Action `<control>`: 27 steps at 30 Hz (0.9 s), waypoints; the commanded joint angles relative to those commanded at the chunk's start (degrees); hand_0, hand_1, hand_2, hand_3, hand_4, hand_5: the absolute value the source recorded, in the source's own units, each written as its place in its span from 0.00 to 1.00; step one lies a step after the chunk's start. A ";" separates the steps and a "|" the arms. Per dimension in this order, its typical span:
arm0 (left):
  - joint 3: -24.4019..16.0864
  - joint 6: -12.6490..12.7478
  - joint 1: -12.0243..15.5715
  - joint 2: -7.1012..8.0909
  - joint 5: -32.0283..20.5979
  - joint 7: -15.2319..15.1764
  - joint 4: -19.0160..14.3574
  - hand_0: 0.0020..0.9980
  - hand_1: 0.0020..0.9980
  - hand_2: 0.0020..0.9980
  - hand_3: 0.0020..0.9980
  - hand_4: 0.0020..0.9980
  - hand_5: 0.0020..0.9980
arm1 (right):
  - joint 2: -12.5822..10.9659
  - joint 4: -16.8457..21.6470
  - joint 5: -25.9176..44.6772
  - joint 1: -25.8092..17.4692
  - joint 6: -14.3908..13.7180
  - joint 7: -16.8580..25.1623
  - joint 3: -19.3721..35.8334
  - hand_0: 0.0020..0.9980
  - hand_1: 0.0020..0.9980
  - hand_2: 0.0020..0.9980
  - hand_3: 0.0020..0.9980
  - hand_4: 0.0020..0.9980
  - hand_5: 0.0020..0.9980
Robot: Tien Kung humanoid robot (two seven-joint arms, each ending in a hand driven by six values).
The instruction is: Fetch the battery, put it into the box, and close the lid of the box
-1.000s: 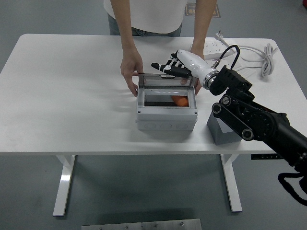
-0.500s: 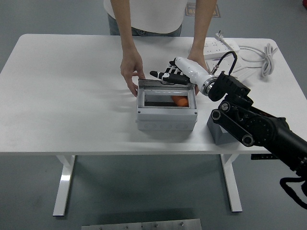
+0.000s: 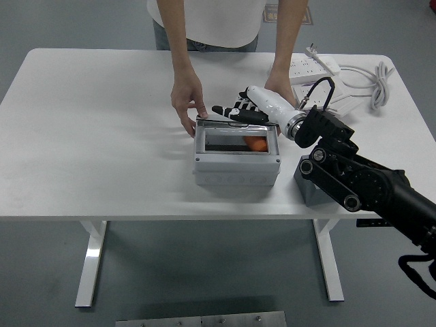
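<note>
As the lid tips further: it now leans lower over the box than a second ago, more of the opening covered.
Right hand [image 3: 238,112]: has slid forward and down with the lid; white palm, black fingers [image 3: 226,111] stretched flat and close together along the lid's top edge, pressing, not pinching.
Right arm [image 3: 354,180]: comes in from lower right, elbow over the grey block.
Lid [image 3: 235,123]: clear, hinged at the far side, part-way shut, tilted toward the robot.
Box [image 3: 236,162]: grey, rectangular, mid-table, same spot as before.
Battery [image 3: 255,143]: orange, inside the box at the right rear; only part shows under the lid.
Person's hands: one [image 3: 187,102] rests at the box's far left corner, fingers touching it; the other [image 3: 279,83] sits behind the robot's hand, mostly hidden. Both unchanged.
Block [image 3: 310,189]: grey, just right of the box.
Power strip [image 3: 315,68]: white, far right, cable coiled beside it.
Table [image 3: 95,136]: white.
</note>
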 joint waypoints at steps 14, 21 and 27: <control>-0.30 -0.22 -0.11 -0.06 0.52 0.00 -0.05 0.63 0.70 0.57 0.54 0.50 0.00 | -0.36 0.18 -0.06 -0.16 -0.22 0.08 0.91 0.22 0.36 0.42 0.43 0.96 1.00; -0.50 -0.29 -0.07 -0.10 0.87 0.00 -0.04 0.63 0.70 0.57 0.54 0.50 0.00 | -1.18 0.67 -1.81 -1.00 0.04 -0.53 4.61 0.22 0.35 0.42 0.42 0.95 1.00; -0.45 -0.15 0.03 -0.22 0.81 0.00 -0.01 0.63 0.70 0.57 0.54 0.50 0.00 | -3.29 3.06 -3.16 -4.04 -3.40 2.57 11.39 0.21 0.35 0.41 0.41 0.95 1.00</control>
